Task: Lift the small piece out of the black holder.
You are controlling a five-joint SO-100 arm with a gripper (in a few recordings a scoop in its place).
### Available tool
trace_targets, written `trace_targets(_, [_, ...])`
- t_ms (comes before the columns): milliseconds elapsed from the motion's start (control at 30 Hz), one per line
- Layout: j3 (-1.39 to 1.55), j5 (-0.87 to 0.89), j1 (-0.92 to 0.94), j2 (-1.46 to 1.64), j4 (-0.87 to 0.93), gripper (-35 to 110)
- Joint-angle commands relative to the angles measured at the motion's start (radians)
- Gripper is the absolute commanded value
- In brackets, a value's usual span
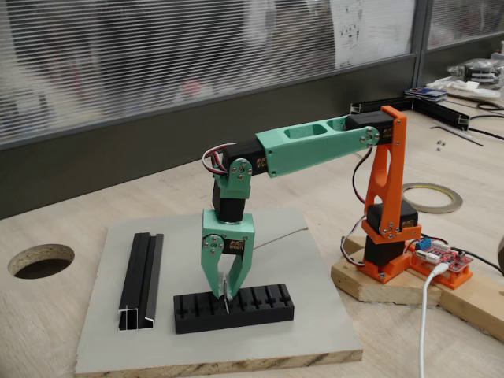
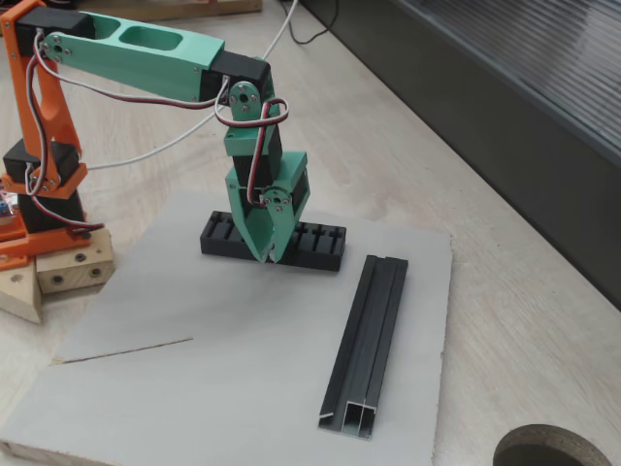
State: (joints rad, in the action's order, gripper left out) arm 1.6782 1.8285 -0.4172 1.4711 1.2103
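Here the arm bends straight down, gripper (image 1: 223, 293) pinching the thin grey piece (image 1: 225, 294) over the holder (image 1: 260, 305).

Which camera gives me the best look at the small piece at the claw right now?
The fixed view facing the front of the arm: there the small piece shows as a thin light strip between the claw fingers, above the black holder. In the other fixed view the claw covers that spot on the holder, hiding the piece.
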Motion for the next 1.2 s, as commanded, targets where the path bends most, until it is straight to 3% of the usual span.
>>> trace_targets(0, [-0.012,0.017,-0.005,0.063,0.008,8])
trace_targets(1167, [-0.063,0.029,-0.005,0.644,0.011,8])
